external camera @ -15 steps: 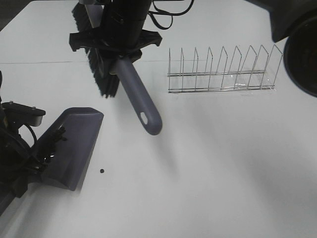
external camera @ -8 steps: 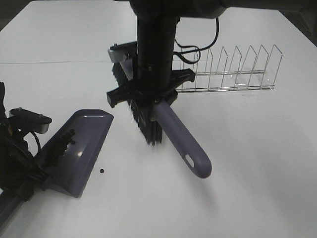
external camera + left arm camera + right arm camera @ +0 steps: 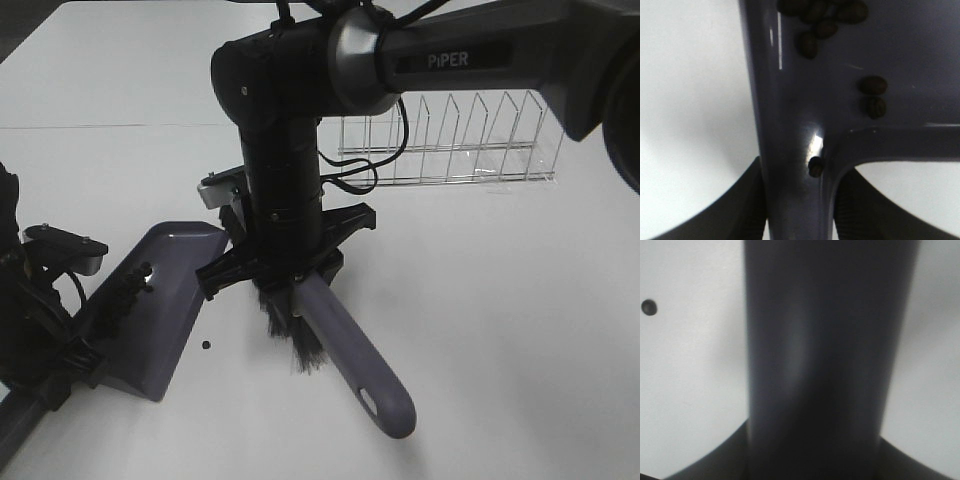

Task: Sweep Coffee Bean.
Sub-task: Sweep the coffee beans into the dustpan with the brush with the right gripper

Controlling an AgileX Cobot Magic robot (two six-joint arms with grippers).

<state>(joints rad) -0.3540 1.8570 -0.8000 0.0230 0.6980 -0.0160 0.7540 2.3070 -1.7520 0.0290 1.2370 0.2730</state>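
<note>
One coffee bean (image 3: 206, 345) on white table (image 3: 520, 330), rack (image 3: 450, 179) behind, left claw (image 3: 800, 205) clamping dustpan (image 3: 165, 270), right claw (image 3: 812, 455) clamping brush (image 3: 350, 360)

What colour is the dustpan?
The dustpan is a muted greyish purple, which shows best in the exterior high view.

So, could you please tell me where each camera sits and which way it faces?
Exterior high: mounted high, looking down on the table; both arms show, left gripper on the dustpan, right gripper on the brush.
Left wrist: on the left arm, looking along the dustpan's handle at collected beans; its dark fingers show.
Right wrist: on the right arm, facing the table past the blurred brush handle.
Shared: the loose bean shows in the exterior and right wrist views.
</note>
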